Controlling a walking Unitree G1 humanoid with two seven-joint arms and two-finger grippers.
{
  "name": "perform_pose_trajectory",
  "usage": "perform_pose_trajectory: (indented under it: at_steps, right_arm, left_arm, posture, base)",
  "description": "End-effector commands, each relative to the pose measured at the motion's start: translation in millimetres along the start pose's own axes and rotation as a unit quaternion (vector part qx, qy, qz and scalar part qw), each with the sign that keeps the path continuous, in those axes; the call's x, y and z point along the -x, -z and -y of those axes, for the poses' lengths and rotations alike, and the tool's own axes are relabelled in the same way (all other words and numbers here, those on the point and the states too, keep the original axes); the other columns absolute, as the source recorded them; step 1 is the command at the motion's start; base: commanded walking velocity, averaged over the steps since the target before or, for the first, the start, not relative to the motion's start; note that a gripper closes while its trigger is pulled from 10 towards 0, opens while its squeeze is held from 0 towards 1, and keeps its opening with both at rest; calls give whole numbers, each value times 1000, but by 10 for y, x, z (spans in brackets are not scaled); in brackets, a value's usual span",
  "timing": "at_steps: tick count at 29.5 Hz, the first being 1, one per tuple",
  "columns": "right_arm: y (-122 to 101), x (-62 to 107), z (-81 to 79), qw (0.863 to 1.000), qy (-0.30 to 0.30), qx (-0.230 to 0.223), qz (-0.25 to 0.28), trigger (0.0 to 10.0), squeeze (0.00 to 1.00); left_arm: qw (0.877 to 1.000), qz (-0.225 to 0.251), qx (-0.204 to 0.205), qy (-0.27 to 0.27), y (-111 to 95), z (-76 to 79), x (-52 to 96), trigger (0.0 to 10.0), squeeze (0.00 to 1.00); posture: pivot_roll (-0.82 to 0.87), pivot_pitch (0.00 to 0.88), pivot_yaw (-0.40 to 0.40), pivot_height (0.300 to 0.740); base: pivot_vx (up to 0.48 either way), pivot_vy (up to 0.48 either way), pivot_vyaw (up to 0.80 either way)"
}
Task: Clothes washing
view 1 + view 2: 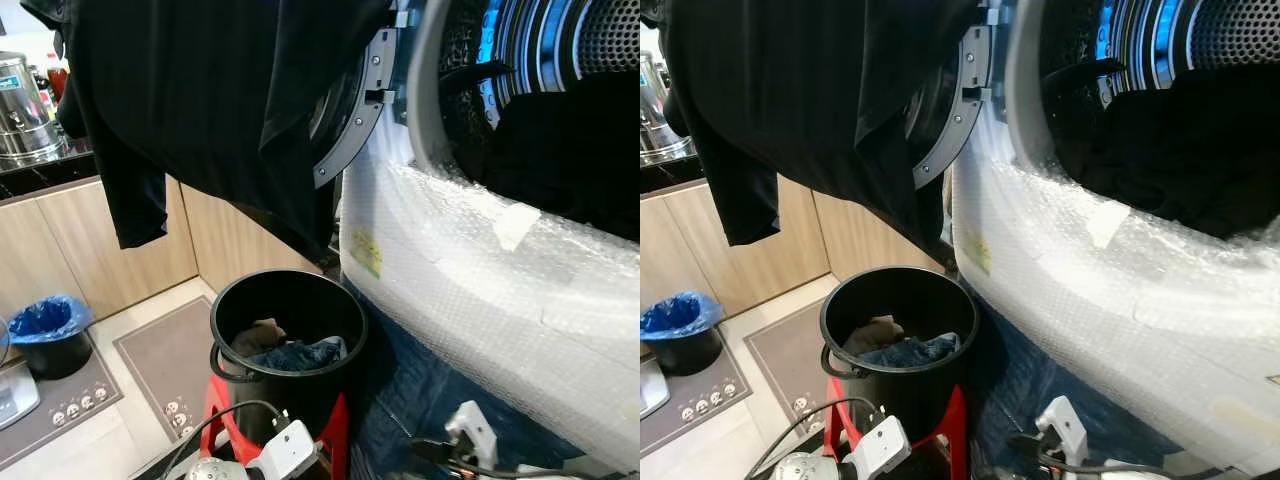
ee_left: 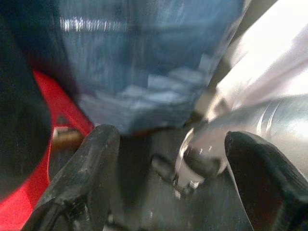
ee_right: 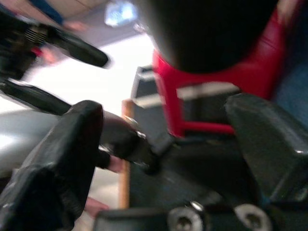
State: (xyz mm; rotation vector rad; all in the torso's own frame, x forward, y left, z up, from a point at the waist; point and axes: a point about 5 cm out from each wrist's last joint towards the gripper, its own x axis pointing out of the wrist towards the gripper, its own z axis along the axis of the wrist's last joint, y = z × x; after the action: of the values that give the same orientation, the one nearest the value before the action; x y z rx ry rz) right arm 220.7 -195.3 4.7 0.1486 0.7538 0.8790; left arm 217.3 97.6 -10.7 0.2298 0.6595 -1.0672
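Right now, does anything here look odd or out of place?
Yes: the washing machine is wrapped in bubble wrap, and a black garment hangs over its open door, odd while clothes sit in the black bucket.

Silver arms, black cables, each end effector (image 2: pixel 168 159) with two thick black fingers (image 3: pixel 57 163).

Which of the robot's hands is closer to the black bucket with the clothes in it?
Left. The left hand sits low just in front of the black bucket on its red stool; the right hand is farther right, below the washer.
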Motion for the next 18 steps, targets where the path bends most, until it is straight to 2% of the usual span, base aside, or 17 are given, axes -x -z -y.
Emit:
perform_pose_trajectory:
  at_steps: [1,2,4,5,6,7,8,9,10,12,13,14,15,16,18]
  right_arm:
    - [48,-15,89,998,41,22,-29,10000,0]
    - [67,-34,119,997,57,26,-37,10000,0]
    - [124,-85,222,991,125,6,-55,10000,0]
    - [124,-85,222,991,125,6,-55,10000,0]
    - [222,-111,316,976,198,18,-95,10000,0]
    - [222,-111,316,976,198,18,-95,10000,0]
    - [316,-129,359,962,243,25,-121,10000,0]
    - [361,-137,368,957,259,23,-131,10000,0]
    - [361,-137,368,957,259,23,-131,10000,0]
    - [459,-159,356,947,282,26,-150,10000,0]
    - [459,-159,356,947,282,26,-150,10000,0]
    - [495,-167,351,943,293,23,-155,10000,0]
    - [560,-184,338,936,317,11,-155,10000,0]
    - [560,-184,338,936,317,11,-155,10000,0]
    - [674,-194,305,924,347,11,-162,10000,0]
  left_arm:
    - [1000,-16,-11,-10,70,-43,-3,10000,0]
    - [1000,-23,-1,-21,106,-66,-16,10000,0]
    - [997,-40,39,-48,222,-94,-51,10000,0]
    - [997,-40,39,-48,222,-94,-51,10000,0]
    - [994,-68,45,-76,350,-105,-77,10000,0]
    - [994,-68,45,-76,350,-105,-77,10000,0]
    - [989,-81,68,-103,440,-119,-96,10000,0]
    - [986,-87,78,-117,477,-129,-99,10000,0]
    - [986,-87,78,-117,477,-129,-99,10000,0]
    - [977,-114,70,-168,581,-172,-63,10000,0]
    - [977,-114,70,-168,581,-172,-63,10000,0]
    - [970,-128,70,-193,636,-191,-36,10000,0]
    - [959,-140,86,-231,723,-206,4,10000,0]
    - [959,-140,86,-231,723,-206,4,10000,0]
    - [948,-160,75,-266,811,-200,39,10000,0]
  posture:
    - [-33,0,-10,740]
    - [-33,0,-10,740]
    - [-36,0,-8,740]
    - [-36,0,-8,740]
    - [-30,0,-6,740]
    - [-30,0,-6,740]
    - [-26,0,-6,740]
    - [-24,0,-8,740]
    - [-24,0,-8,740]
    - [-22,0,-8,740]
    - [-22,0,-8,740]
    - [-18,0,-11,740]
    - [-15,0,-13,740]
    - [-15,0,-13,740]
    - [-12,0,-14,740]
  base:
    - [0,0,0]
    - [0,0,0]
    - [0,0,0]
    - [0,0,0]
    - [0,0,0]
    - [0,0,0]
    - [0,0,0]
    - [0,0,0]
    - [0,0,0]
    - [0,0,0]
    - [0,0,0]
    - [0,0,0]
    - [0,0,0]
    - [0,0,0]
    - [0,0,0]
